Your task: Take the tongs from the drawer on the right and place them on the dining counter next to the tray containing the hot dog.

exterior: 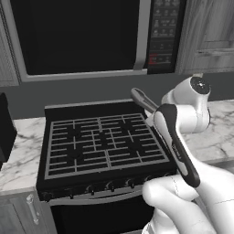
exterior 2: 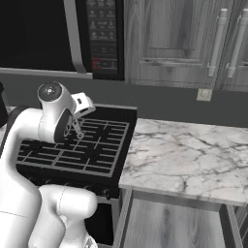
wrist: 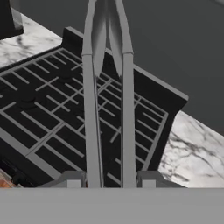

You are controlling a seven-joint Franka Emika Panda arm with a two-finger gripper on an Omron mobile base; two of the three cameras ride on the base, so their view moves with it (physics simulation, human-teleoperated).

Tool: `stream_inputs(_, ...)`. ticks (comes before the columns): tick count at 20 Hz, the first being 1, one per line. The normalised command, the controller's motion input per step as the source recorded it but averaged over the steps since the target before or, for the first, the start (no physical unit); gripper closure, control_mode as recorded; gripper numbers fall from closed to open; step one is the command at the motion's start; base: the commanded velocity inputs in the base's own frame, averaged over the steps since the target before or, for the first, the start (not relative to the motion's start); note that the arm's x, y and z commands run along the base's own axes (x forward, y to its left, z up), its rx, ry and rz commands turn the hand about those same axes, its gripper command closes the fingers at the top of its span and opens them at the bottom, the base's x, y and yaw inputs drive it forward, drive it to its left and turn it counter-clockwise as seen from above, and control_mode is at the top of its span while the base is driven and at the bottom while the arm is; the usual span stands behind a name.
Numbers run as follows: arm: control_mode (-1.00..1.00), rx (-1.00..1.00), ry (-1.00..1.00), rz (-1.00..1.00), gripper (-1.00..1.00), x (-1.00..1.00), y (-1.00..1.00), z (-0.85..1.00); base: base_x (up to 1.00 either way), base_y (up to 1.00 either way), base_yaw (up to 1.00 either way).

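My gripper (wrist: 110, 181) is shut on the tongs (wrist: 89, 122), whose two slim grey arms run up from between the finger tips and meet at the top of the hand view. In the left base view the tongs (exterior: 140, 99) stick out up and to the left from behind my forearm, above the back right of the stove. The right base view shows the gripper (exterior 2: 77, 125) hanging over the stove grate. A grey wood-grain drawer (exterior 2: 169, 223) lies under the marble worktop at the lower right. The dining counter, the tray and the hot dog are out of view.
A black stove (exterior: 100, 141) with a grey grate lies below the hand, with a microwave (exterior: 77, 36) above it. Marble worktop (exterior 2: 189, 150) stretches right of the stove, and grey wall cabinets (exterior 2: 193, 38) hang over it. A dark object (exterior: 5, 125) stands at the left.
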Motion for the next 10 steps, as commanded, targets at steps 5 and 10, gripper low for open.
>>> stream_inputs(5,-1.0,0.0,0.0,-0.02,1.0,0.0,0.0,0.0,0.0,0.0,0.0)
stream_inputs(10,-1.0,0.0,0.0,0.0,1.0,0.0,0.0,0.0,0.0,0.0,0.0)
